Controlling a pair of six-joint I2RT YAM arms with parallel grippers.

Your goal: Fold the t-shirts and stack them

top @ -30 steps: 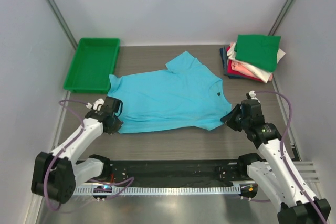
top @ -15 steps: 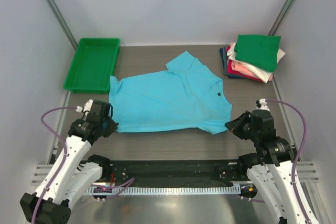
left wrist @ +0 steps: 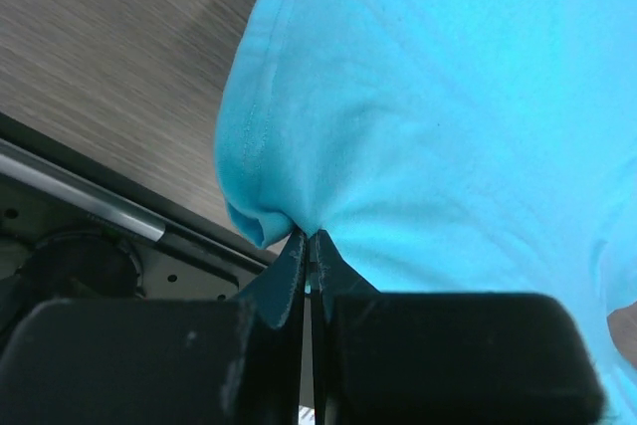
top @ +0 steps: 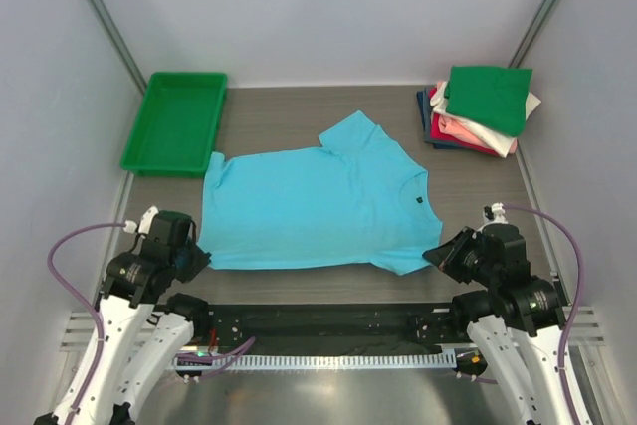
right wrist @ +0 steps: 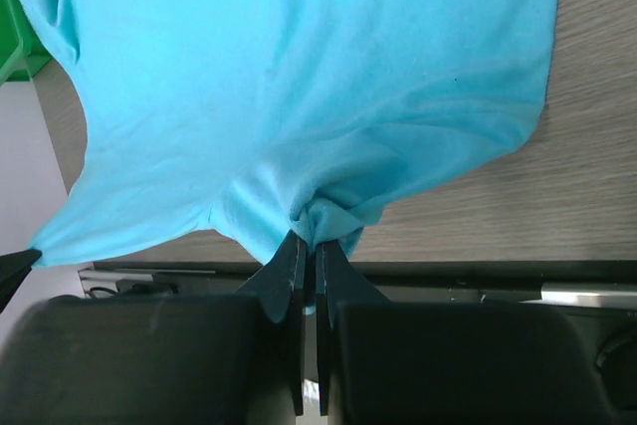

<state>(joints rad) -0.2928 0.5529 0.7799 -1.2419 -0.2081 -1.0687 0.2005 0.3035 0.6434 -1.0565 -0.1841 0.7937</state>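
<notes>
A: What is gripped?
B: The turquoise t-shirt (top: 309,208) is pinched at its near corners by the left end effector (left wrist: 309,238) and the right end effector (right wrist: 310,243), both closed.
A: Its location?
B: Spread over the worktop (top: 279,111), its near side held up.

My turquoise t-shirt (top: 314,206) is spread open over the middle of the table (top: 289,111), with its near side held up close to the near edge. It lies sideways, the hem toward the left edge and the neck opening toward the right, a small dark tag showing inside the collar. One short sleeve points at the far edge. The near left hem corner is bunched in my left gripper (left wrist: 309,243) and the near right sleeve is gathered in my right gripper (right wrist: 307,243), both clamped on the cloth. The stack of folded shirts (top: 476,131) sits in the far right corner. A green shirt (top: 488,97) lies skewed on top, then cream, pink and red, with navy at the bottom.
</notes>
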